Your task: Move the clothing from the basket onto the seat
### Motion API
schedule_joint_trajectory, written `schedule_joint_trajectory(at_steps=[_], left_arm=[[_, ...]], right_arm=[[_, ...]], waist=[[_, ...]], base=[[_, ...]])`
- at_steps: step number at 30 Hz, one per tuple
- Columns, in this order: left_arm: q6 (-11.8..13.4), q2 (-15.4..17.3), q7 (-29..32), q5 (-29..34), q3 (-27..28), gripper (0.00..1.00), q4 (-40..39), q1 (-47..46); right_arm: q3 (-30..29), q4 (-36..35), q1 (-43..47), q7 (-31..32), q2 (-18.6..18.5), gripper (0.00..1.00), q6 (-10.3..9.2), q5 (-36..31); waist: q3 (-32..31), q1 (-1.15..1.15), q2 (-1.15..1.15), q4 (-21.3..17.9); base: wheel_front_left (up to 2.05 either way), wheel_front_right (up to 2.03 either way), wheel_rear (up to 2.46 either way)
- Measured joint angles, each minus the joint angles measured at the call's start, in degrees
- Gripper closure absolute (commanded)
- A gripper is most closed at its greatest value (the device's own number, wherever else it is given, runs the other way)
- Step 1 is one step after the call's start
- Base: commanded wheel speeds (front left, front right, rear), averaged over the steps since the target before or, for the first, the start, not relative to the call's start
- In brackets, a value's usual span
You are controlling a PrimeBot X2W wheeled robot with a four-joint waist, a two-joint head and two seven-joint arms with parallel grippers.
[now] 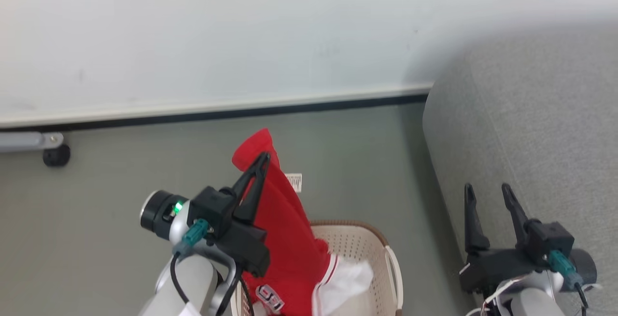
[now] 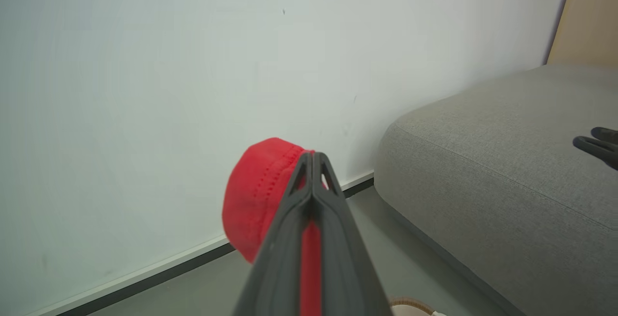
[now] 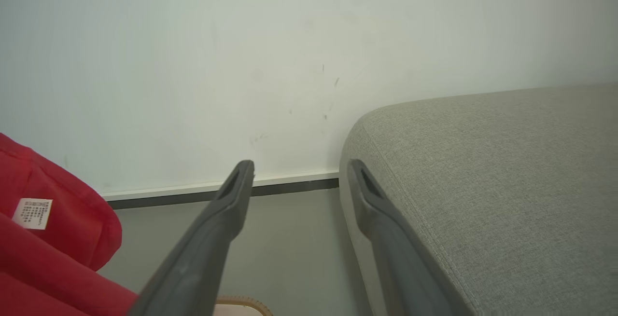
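Note:
My left gripper is shut on a red garment and holds it up above the cream basket, its lower end still hanging into the basket. A fold of red fabric bulges past the closed left gripper in the left wrist view. White cloth with red-and-white striped trim lies in the basket. The grey seat stands to the right. My right gripper is open over the seat's near edge, holding nothing; the right wrist view shows the right gripper beside the seat.
A pale wall with a dark baseboard runs behind the grey floor. A black caster on a grey bar sits at the far left. A white care label sticks out from the lifted garment.

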Motion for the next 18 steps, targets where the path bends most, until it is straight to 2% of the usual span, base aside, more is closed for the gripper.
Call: schedule_joint_trajectory(at_steps=[7,18], left_arm=[[0.2,0.0,0.0,-0.3,-0.5,1.00,-3.4,3.0],[0.9,-0.7,0.6,-0.7,-1.4,1.00,-5.0,3.9]], right_arm=[[0.1,-1.7,1.6,0.0,0.1,0.00,0.07,-0.1],[0.7,-3.0,2.4,0.0,0.3,0.00,0.24,-0.2]], waist=[[-3.3,0.00,0.00,-0.4],[-3.1,0.01,0.01,-2.6]], base=[[0.00,0.00,0.00],[0.00,0.00,0.00]])
